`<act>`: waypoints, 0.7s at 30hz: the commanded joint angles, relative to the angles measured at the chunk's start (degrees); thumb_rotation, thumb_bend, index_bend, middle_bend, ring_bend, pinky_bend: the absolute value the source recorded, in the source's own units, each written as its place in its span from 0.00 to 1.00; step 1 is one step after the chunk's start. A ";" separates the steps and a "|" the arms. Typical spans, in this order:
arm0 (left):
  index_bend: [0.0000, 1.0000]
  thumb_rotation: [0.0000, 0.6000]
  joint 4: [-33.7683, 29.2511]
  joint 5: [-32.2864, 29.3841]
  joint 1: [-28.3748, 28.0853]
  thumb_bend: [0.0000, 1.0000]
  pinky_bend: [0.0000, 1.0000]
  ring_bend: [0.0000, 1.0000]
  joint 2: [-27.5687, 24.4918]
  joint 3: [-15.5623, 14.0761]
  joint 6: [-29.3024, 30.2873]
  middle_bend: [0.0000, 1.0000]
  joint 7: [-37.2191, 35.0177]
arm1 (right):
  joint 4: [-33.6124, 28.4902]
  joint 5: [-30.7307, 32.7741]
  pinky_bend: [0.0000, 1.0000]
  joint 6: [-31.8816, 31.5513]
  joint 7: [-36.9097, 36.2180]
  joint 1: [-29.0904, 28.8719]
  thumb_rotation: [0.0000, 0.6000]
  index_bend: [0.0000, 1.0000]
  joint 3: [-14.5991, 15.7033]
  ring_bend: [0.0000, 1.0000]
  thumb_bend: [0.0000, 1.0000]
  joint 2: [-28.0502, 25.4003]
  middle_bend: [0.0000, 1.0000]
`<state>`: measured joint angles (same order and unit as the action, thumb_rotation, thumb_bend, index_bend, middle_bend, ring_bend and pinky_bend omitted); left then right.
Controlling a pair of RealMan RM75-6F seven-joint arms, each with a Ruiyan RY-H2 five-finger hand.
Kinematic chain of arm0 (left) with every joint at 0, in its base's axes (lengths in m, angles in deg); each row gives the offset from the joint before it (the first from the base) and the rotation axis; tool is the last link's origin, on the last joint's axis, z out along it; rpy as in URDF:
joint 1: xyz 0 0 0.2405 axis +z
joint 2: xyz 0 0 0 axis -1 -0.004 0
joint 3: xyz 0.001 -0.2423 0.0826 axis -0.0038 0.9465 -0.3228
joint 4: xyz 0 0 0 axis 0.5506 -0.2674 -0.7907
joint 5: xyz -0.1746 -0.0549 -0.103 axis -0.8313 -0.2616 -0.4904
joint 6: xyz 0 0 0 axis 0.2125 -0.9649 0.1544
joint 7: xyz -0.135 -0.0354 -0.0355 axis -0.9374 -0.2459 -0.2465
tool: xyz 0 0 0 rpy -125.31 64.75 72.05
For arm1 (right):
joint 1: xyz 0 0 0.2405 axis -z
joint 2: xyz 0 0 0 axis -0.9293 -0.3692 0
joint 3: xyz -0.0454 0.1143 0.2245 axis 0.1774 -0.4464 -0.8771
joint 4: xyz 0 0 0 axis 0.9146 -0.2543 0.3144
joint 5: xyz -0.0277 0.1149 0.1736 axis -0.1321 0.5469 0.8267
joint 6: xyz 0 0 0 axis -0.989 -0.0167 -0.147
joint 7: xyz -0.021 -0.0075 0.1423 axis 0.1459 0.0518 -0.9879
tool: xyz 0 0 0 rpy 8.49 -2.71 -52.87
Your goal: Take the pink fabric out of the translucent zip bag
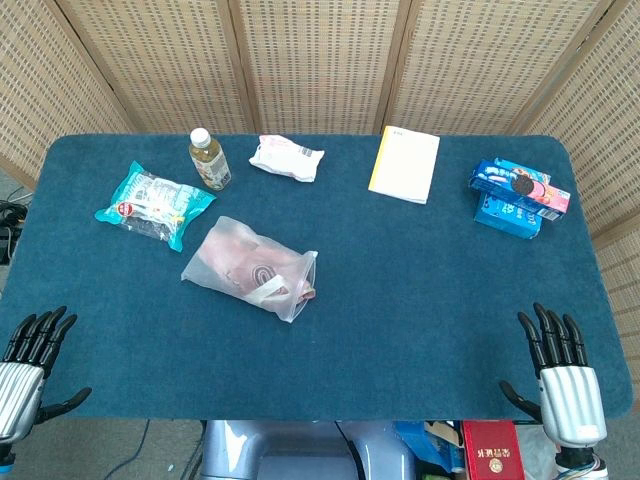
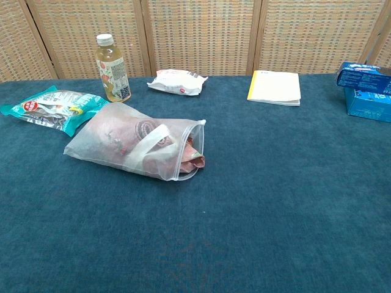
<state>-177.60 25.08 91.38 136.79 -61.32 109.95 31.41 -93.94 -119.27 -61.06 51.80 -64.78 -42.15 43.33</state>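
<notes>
The translucent zip bag (image 1: 250, 267) (image 2: 131, 143) lies flat on the blue table, left of centre, with its mouth facing right. Pink fabric (image 1: 262, 270) (image 2: 190, 154) fills it, and a fold shows at the open mouth. My left hand (image 1: 28, 365) hangs at the table's near left corner, fingers spread, holding nothing. My right hand (image 1: 557, 370) sits at the near right corner, fingers apart and empty. Both hands are far from the bag, and neither appears in the chest view.
A teal snack packet (image 1: 154, 204) (image 2: 52, 108) and a juice bottle (image 1: 208, 159) (image 2: 112, 68) lie behind the bag. A white packet (image 1: 286, 157) (image 2: 178, 82), a yellow-edged booklet (image 1: 405, 163) (image 2: 274, 87) and blue cookie boxes (image 1: 518, 197) (image 2: 366, 90) stand along the back.
</notes>
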 commanded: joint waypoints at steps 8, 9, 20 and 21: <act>0.00 1.00 -0.10 -0.27 0.04 0.12 0.00 0.00 -0.01 -0.07 -0.35 0.00 0.26 | 0.03 0.31 0.00 0.23 0.05 -0.04 1.00 0.00 -0.12 0.00 0.00 0.20 0.00; 0.00 1.00 -0.11 -0.31 0.03 0.12 0.00 0.00 0.01 -0.07 -0.42 0.00 0.29 | -0.02 0.29 0.00 0.43 -0.10 -0.10 1.00 0.00 -0.01 0.00 0.00 0.06 0.00; 0.00 1.00 2.40 -3.29 -8.88 0.12 0.00 0.00 3.79 6.80 -9.74 0.00 5.23 | -0.20 2.79 0.00 3.01 -0.79 -1.32 1.00 0.00 -0.85 0.00 0.00 -0.47 0.00; 0.00 1.00 3.13 -3.42 -10.34 0.12 0.00 0.00 4.31 7.48 -11.42 0.00 5.88 | -0.22 3.30 0.00 3.24 -0.60 -1.43 1.00 0.00 -1.11 0.00 0.00 -0.39 0.00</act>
<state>-176.35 22.43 84.78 139.31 -56.32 102.49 35.08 -94.11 -116.72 -58.30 51.00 -65.95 -42.81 42.81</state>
